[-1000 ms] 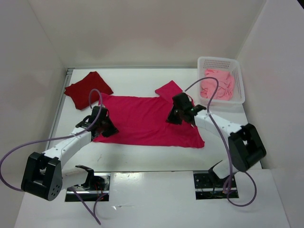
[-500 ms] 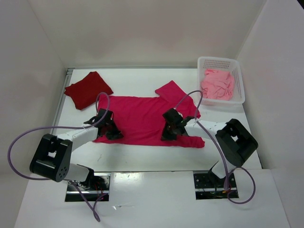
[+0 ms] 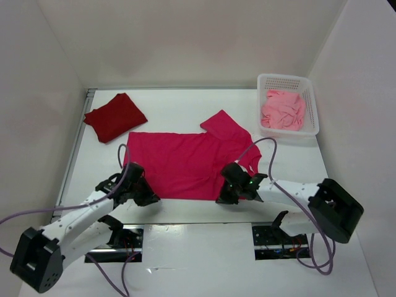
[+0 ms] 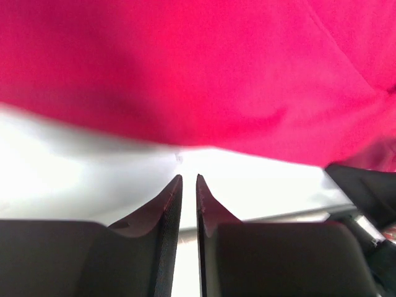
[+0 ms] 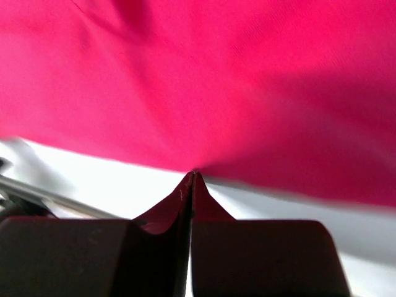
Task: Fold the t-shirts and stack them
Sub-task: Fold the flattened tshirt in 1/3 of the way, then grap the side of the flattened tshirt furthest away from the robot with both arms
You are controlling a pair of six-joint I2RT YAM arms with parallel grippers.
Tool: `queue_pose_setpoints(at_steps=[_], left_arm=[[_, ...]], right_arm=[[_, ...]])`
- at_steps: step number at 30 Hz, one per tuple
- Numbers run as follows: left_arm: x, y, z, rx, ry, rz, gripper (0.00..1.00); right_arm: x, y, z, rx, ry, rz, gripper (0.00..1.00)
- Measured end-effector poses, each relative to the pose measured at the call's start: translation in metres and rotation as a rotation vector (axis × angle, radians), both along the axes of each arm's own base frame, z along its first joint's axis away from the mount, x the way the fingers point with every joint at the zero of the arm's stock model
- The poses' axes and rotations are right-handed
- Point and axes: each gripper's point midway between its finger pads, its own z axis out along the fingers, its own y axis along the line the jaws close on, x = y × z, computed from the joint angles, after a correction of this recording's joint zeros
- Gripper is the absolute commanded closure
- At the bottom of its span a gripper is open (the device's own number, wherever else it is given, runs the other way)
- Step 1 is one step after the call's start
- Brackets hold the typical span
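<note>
The bright crimson t-shirt (image 3: 179,164) lies spread flat mid-table, one sleeve (image 3: 224,127) pointing to the far right. My left gripper (image 3: 148,197) sits at its near left hem; in the left wrist view the gripper (image 4: 189,178) shows a narrow gap with nothing in it, and the crimson cloth (image 4: 198,74) lies just ahead. My right gripper (image 3: 224,197) is at the near right hem; in the right wrist view the gripper (image 5: 193,173) is shut, with the crimson cloth (image 5: 198,80) drawn to a point at its tips. The dark red t-shirt (image 3: 114,116) lies folded at the far left. The salmon pink t-shirt (image 3: 283,110) lies crumpled in the basket.
A white perforated basket (image 3: 281,78) stands at the far right corner. White walls close in the table on the left, back and right. The arm bases and their purple cables (image 3: 37,210) are along the near edge.
Both grippers have drawn back toward the near edge, dragging the crimson t-shirt's hem with them. The left jaws have parted slightly and the cloth is out of them.
</note>
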Motion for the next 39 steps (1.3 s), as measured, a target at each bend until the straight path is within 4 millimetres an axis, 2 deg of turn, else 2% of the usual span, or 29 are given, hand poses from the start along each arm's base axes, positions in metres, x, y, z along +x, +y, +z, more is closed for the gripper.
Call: queue_pose_setpoints(at_steps=[2, 4, 7, 9, 10, 11, 12, 15, 17, 19, 22, 25, 28, 30, 32, 36, 39], left_arm=[[-0.009, -0.002, 0.008, -0.014, -0.011, 0.001, 0.79], [-0.010, 0.002, 0.016, -0.015, -0.029, 0.032, 0.79], [0.004, 0.009, 0.038, 0.034, -0.055, 0.051, 0.79], [0.032, 0.013, 0.066, 0.079, -0.112, 0.058, 0.82], [0.053, 0.014, 0.082, 0.099, -0.159, 0.061, 0.84], [0.077, 0.016, 0.100, 0.114, -0.217, 0.074, 0.92], [0.105, 0.019, 0.117, 0.131, -0.281, 0.083, 0.95], [0.177, 0.047, 0.141, 0.189, -0.389, 0.154, 0.99], [0.214, 0.074, 0.130, 0.241, -0.393, 0.197, 0.99], [0.234, 0.099, 0.102, 0.286, -0.342, 0.222, 0.98], [0.242, 0.127, 0.054, 0.343, -0.232, 0.223, 0.97], [0.250, 0.137, 0.029, 0.373, -0.175, 0.195, 0.90], [0.265, 0.141, 0.021, 0.384, -0.174, 0.177, 0.78], [0.276, 0.143, 0.020, 0.387, -0.190, 0.179, 0.74], [0.284, 0.145, 0.019, 0.389, -0.199, 0.181, 0.63], [0.297, 0.153, 0.014, 0.405, -0.209, 0.184, 0.55], [0.300, 0.160, 0.005, 0.416, -0.194, 0.194, 0.55]], right_arm=[[-0.017, -0.009, -0.001, -0.001, 0.021, 0.009, 1.00], [-0.030, -0.017, 0.002, -0.003, 0.042, 0.011, 0.96], [-0.032, -0.021, 0.016, -0.008, 0.039, 0.012, 0.87], [-0.019, -0.014, 0.038, 0.001, 0.014, 0.014, 0.86], [-0.005, -0.008, 0.052, 0.017, -0.016, 0.016, 0.86], [0.011, -0.002, 0.067, 0.038, -0.049, 0.010, 0.90], [0.031, 0.002, 0.081, 0.053, -0.086, -0.002, 0.95], [0.084, 0.005, 0.115, 0.062, -0.191, -0.028, 1.00], [0.110, 0.005, 0.129, 0.056, -0.237, -0.030, 1.00], [0.130, 0.005, 0.137, 0.049, -0.273, -0.025, 1.00], [0.144, 0.003, 0.139, 0.035, -0.300, -0.010, 1.00], [0.147, 0.001, 0.131, 0.015, -0.293, 0.015, 1.00], [0.148, 0.002, 0.118, -0.005, -0.266, 0.037, 1.00], [0.148, 0.003, 0.108, -0.017, -0.245, 0.050, 1.00], [0.148, 0.003, 0.103, -0.025, -0.233, 0.059, 1.00], [0.158, 0.005, 0.104, -0.029, -0.241, 0.066, 0.98], [0.169, 0.005, 0.111, -0.024, -0.264, 0.060, 0.97]])
